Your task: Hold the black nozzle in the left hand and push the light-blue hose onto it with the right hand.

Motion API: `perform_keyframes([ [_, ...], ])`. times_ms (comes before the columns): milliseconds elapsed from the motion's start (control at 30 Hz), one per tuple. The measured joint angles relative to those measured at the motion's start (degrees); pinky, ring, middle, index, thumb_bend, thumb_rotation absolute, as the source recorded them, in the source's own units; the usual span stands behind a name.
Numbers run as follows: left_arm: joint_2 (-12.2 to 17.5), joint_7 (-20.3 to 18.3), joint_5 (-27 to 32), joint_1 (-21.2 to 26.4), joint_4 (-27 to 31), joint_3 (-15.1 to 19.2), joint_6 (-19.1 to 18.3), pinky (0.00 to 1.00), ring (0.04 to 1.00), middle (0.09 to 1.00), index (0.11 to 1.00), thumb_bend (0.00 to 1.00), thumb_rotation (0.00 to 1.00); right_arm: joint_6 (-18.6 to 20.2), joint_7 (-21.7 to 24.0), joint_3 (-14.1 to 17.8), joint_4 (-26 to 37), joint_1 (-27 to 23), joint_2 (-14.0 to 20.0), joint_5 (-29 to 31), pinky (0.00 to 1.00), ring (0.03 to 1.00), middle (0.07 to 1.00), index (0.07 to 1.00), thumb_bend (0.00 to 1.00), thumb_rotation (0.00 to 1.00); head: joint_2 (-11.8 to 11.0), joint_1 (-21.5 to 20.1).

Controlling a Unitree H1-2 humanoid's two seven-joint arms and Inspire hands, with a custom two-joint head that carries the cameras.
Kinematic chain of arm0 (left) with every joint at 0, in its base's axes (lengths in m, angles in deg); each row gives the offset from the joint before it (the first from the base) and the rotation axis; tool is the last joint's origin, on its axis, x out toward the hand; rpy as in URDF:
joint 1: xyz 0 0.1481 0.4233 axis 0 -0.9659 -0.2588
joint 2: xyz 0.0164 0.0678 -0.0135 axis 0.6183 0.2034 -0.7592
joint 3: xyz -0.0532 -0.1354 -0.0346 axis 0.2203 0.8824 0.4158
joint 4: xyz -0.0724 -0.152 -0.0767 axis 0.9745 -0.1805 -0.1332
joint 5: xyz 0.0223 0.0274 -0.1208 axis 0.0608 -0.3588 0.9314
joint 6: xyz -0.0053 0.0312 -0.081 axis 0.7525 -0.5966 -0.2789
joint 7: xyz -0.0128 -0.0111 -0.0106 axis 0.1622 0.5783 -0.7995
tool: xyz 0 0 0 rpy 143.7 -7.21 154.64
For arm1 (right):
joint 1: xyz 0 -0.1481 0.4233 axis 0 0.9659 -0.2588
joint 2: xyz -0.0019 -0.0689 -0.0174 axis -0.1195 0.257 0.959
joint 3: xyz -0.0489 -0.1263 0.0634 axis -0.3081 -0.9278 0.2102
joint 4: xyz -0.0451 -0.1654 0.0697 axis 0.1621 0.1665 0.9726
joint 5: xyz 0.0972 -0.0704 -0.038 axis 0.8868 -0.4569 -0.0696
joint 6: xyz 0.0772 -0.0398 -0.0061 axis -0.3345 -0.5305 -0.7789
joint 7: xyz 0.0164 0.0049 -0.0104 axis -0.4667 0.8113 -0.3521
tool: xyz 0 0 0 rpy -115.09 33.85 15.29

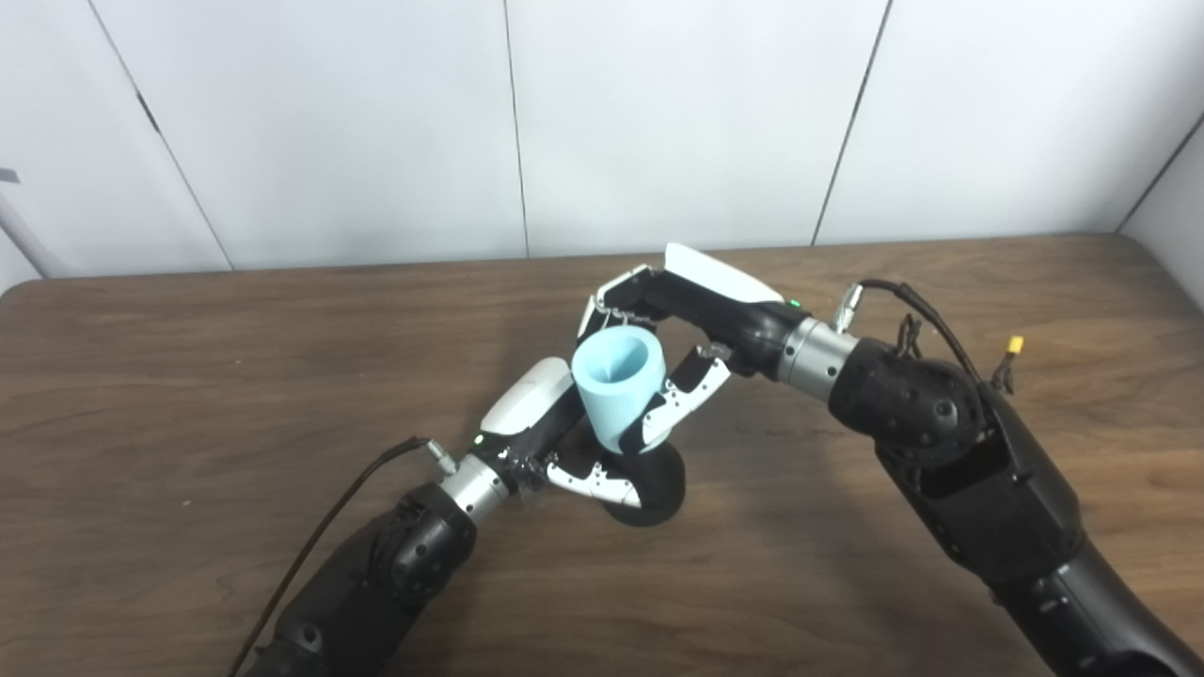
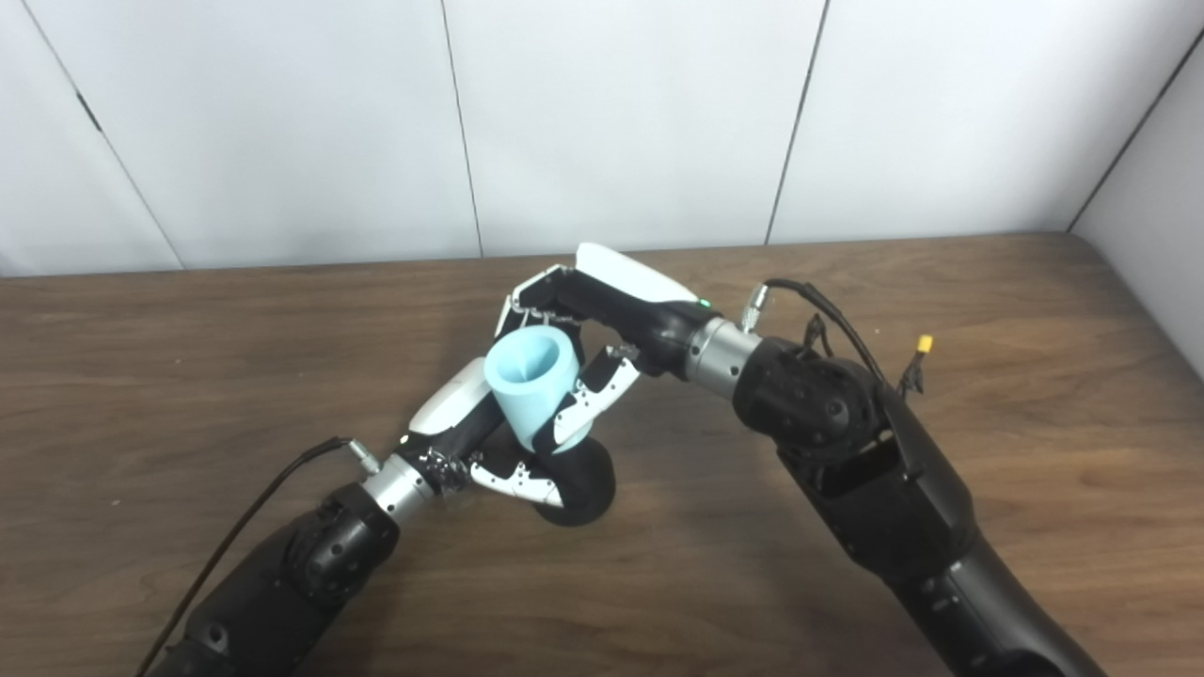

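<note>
Both hands meet above the table (image 1: 188, 376): the right hand (image 1: 677, 324) clasps the light-blue hose (image 1: 618, 385), whose lower end sits on the black nozzle (image 1: 658, 484), apparently gripped just below by the left hand (image 1: 555, 442).

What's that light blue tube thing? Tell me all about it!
The light-blue hose is a short, thick, smooth tube, matte like rubber or plastic. Its open, hollow end tilts up toward the camera. The right hand wraps its fingers around it, and its lower end meets the black nozzle held by the left hand, above the wooden table.
</note>
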Motion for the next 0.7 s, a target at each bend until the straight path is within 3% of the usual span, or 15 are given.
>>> perform_keyframes([
  [167, 0.2, 0.0, 0.0, -0.2, 0.4, 0.0, -0.2, 0.39, 0.413, 0.491, 0.504, 0.50, 0.00, 0.0, 0.3, -0.4, 0.2, 0.0, 0.4, 0.0, 0.31, 0.355, 0.439, 0.506, 0.53, 0.00, 0.4, 0.0],
  [267, 0.3, -0.1, 0.0, -0.3, 0.6, 0.0, -0.4, 0.39, 0.417, 0.490, 0.501, 0.50, 0.00, 0.0, 0.5, -0.6, 0.3, 0.0, 0.9, 0.0, 0.51, 0.369, 0.433, 0.512, 0.53, 0.00, 0.4, -0.1],
  [300, 0.3, -0.1, 0.0, -0.3, 0.6, 0.0, -0.4, 0.39, 0.419, 0.490, 0.501, 0.50, 0.00, 0.0, 0.5, -0.7, 0.3, 0.0, 1.3, 0.0, 0.51, 0.370, 0.431, 0.513, 0.53, 0.00, 0.4, 0.0],
  [367, 0.2, -0.2, 0.0, -0.4, 0.7, 0.0, -0.4, 0.39, 0.418, 0.489, 0.501, 0.50, 0.00, -0.1, 0.5, -0.7, 0.3, 0.2, 2.1, 0.2, 0.36, 0.357, 0.427, 0.513, 0.53, 0.00, 0.4, 0.0],
  [467, 0.3, -0.2, 0.0, -0.5, 0.9, 0.0, -0.4, 0.39, 0.417, 0.489, 0.503, 0.50, 0.00, -0.2, 0.2, -0.3, 0.3, 0.9, 2.4, 1.0, 0.29, 0.340, 0.425, 0.511, 0.53, 0.00, 0.4, -0.1],
  [700, 0.3, -0.4, -0.3, -0.7, 1.3, 0.0, -0.5, 0.39, 0.416, 0.487, 0.505, 0.50, 0.00, -2.1, -1.6, 0.9, 0.3, 3.6, 2.4, 2.0, 0.31, 0.348, 0.431, 0.515, 0.53, 0.00, 0.4, -0.2],
])
